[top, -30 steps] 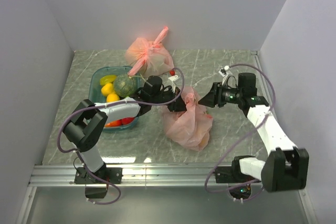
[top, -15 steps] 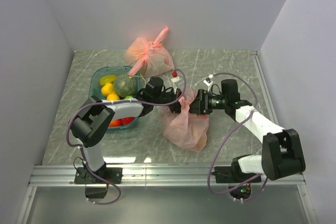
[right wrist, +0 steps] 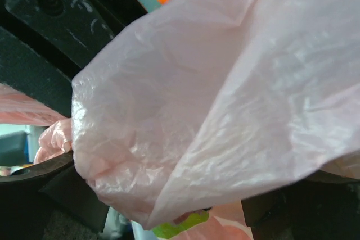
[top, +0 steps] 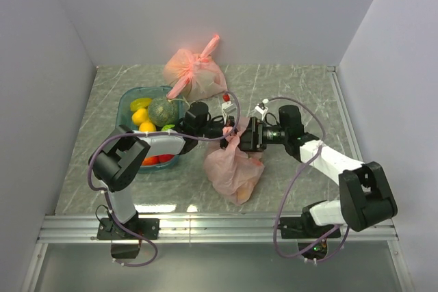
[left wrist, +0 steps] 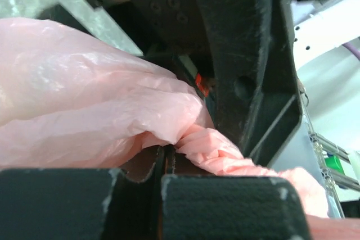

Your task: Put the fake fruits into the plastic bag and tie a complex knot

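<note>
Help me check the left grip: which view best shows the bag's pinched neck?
Left wrist: the shut left jaws clamp the twisted neck of the plastic bag. Top external shows the whole bag, neck tiny between the arms; right wrist shows only film.

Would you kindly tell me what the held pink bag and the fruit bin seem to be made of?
Bag: thin, translucent pink plastic film, going by its fine crinkles and soft gloss. Bin: probably rigid teal plastic, slightly see-through, with a smooth moulded rim.

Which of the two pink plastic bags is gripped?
The salmon-pink crinkly bag mid-table, its neck pinched in the left fingers; the paler peach bag with a stiff tail sits untouched at the back.
</note>
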Controlling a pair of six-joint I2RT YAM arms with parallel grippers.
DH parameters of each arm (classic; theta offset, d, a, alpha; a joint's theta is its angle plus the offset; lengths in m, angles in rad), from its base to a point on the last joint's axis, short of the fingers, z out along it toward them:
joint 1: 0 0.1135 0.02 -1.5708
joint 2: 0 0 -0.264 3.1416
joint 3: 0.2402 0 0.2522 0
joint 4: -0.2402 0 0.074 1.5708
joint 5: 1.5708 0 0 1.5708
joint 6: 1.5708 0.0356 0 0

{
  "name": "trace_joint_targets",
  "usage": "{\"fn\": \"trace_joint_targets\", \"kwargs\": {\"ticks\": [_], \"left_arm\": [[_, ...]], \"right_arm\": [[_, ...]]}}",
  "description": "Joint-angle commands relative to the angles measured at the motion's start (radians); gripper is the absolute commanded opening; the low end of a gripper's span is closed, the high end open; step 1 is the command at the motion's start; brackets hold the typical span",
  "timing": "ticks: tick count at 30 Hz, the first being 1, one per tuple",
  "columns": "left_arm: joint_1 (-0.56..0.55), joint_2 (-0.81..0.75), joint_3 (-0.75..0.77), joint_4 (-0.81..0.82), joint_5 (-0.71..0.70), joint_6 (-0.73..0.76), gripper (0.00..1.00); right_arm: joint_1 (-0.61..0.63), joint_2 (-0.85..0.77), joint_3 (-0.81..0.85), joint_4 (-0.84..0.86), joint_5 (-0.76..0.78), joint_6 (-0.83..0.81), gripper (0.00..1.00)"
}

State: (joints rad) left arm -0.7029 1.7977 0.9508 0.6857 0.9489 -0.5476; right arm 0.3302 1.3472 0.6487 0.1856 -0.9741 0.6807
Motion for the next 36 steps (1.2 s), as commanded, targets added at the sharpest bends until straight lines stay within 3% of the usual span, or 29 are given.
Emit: {"fn": "trace_joint_targets", "kwargs": {"ticks": [1, 9, 14, 18, 21, 25, 32, 36], "left_arm": [[-0.012, -0.017, 0.002, 0.100, 0.093, -0.022, 0.00], [-0.012, -0.017, 0.008, 0.081, 0.102, -0.005, 0.01], [-0.013, -0.012, 0.003, 0.098, 0.102, -0.020, 0.01], [-0.017, -0.001, 0.013, 0.092, 0.106, -0.018, 0.00], [-0.024, 0.006, 0.014, 0.081, 0.106, -0.003, 0.00], [-0.038, 0.023, 0.023, 0.106, 0.103, -0.020, 0.01], [-0.037, 0.045, 0.034, 0.156, 0.080, -0.057, 0.02], [-0.037, 0.060, 0.031, 0.251, 0.067, -0.129, 0.02]], "right_arm": [[-0.025, -0.081, 0.094, -0.205, 0.038, -0.225, 0.82], [-0.141, -0.186, 0.137, -0.465, 0.000, -0.394, 0.79], [-0.177, -0.184, 0.132, -0.483, -0.040, -0.402, 0.51], [-0.160, -0.159, 0.109, -0.292, -0.034, -0.261, 0.40], [-0.116, -0.116, 0.141, -0.227, -0.014, -0.219, 0.40], [-0.059, -0.088, 0.161, -0.195, 0.011, -0.178, 0.50], [-0.046, -0.092, 0.203, -0.461, 0.035, -0.384, 0.66], [-0.028, -0.125, 0.152, -0.442, 0.031, -0.328, 0.72]]}}
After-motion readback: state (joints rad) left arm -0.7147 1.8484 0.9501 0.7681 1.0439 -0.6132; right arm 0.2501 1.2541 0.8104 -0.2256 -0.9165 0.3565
